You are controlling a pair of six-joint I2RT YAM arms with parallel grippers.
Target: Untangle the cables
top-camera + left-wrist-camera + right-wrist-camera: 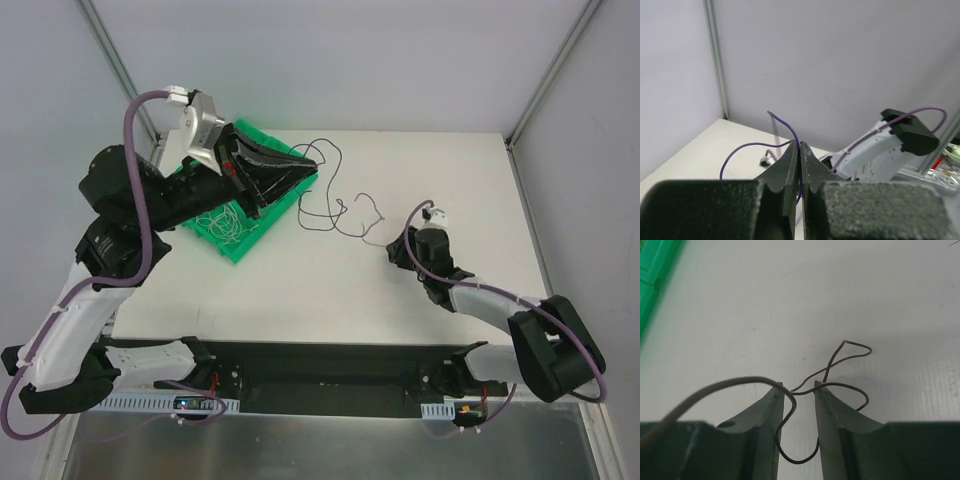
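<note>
The left gripper [800, 150] is clamped shut on the dark cable [760, 145] and held raised above the counter [330, 300]. From its tips the cable trails down and across toward the right gripper [799, 388]. That gripper sits low over the counter with its jaws partly apart and a dark loop [795, 462] lying between them, not pinched.

Closing here could catch 2 crossing strands at once and tighten the tangle. A hard pull from the left gripper could also drag the loop out first.

Only the top view shows the pale wires [225, 222] in the green tray [235, 252] under the left gripper. Only the right wrist view shows a grey strand [715, 387] draped over 1 finger.
</note>
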